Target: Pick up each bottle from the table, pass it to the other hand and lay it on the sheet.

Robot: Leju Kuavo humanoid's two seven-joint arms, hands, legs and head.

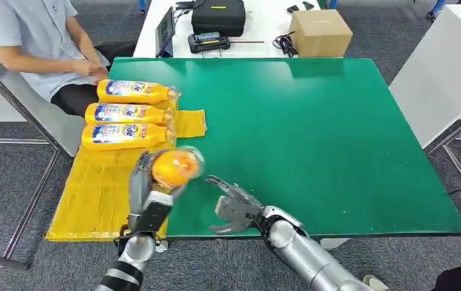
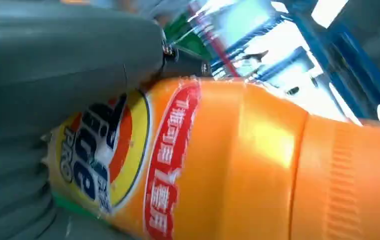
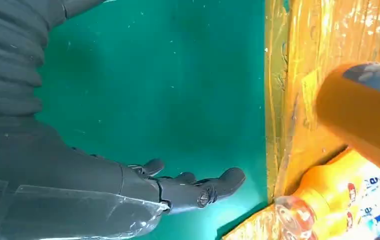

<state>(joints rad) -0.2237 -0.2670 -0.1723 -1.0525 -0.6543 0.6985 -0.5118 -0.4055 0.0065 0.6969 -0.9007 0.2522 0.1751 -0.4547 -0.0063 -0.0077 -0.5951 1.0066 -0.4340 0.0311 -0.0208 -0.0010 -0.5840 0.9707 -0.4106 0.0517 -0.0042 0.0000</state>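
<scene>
My left hand (image 1: 148, 193) grips an orange Tide bottle (image 1: 176, 167) and holds it up above the edge of the yellow sheet (image 1: 97, 194), its cap end turned toward the camera. Close up, the held bottle (image 2: 237, 165) shows its red and blue label against my left hand (image 2: 53, 65). Three more orange bottles (image 1: 132, 92) (image 1: 125, 113) (image 1: 123, 136) lie side by side on the sheet's far part. My right hand (image 1: 235, 207) hovers open over the green table (image 1: 312, 133), just right of the held bottle. Seen from the wrist, that right hand (image 3: 188, 187) has its fingers spread, with the bottle (image 3: 362, 115) beyond them.
A person (image 1: 40, 42) sits at the far left corner, hands close to the farthest bottle. Behind the green table stand a cardboard box (image 1: 320, 31), a black case (image 1: 218, 16) and a tablet (image 1: 165, 30). A white table (image 1: 446, 66) stands at the right.
</scene>
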